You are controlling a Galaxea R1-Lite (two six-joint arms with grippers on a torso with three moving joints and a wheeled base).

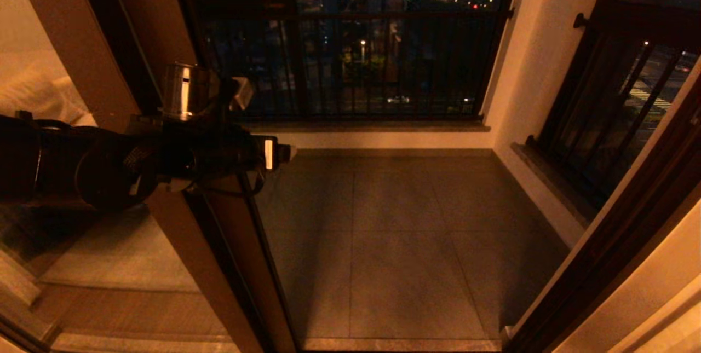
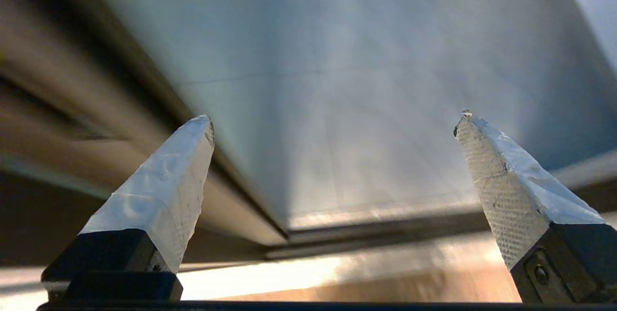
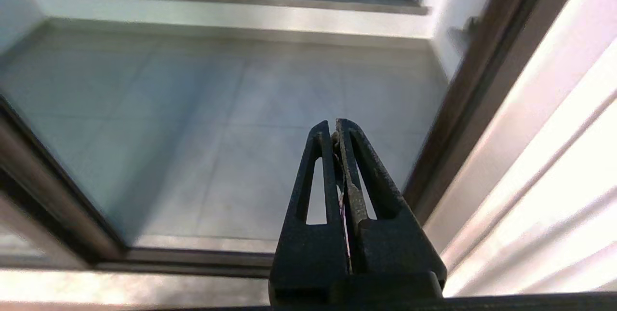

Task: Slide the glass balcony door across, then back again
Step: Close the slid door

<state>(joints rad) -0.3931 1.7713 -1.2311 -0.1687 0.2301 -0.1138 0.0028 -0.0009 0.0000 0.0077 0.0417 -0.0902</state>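
Balcony floor (image 1: 405, 243) takes up most of the head view, grey tiles running out to a low sill under the black-barred windows (image 1: 350, 63), with city lights glowing outside. A second barred window (image 1: 608, 117) sits on the right wall, and a dark door frame (image 1: 613, 249) cuts diagonally across the lower right corner.

Next biggest thing is the glass balcony door (image 1: 219, 265), slid over to the left side of the opening, so the doorway onto the balcony is wide open. Its brown stile runs slanting from the top left down to the threshold at the bottom, and there's glass to the left of it with a reflection of the room.

Left arm (image 1: 98, 167) reaches in from the left edge at about mid height, crossing in front of that stile. The left gripper (image 2: 332, 123) has its two taped fingers (image 2: 164, 190) spread far apart with nothing between them, pointing at the tiles near the door's edge. Can't tell if it touches the stile.

Right gripper (image 3: 336, 130) shows only in its own wrist view, fingers pressed together, empty, hanging over the threshold (image 3: 193, 258) and the balcony tiles.
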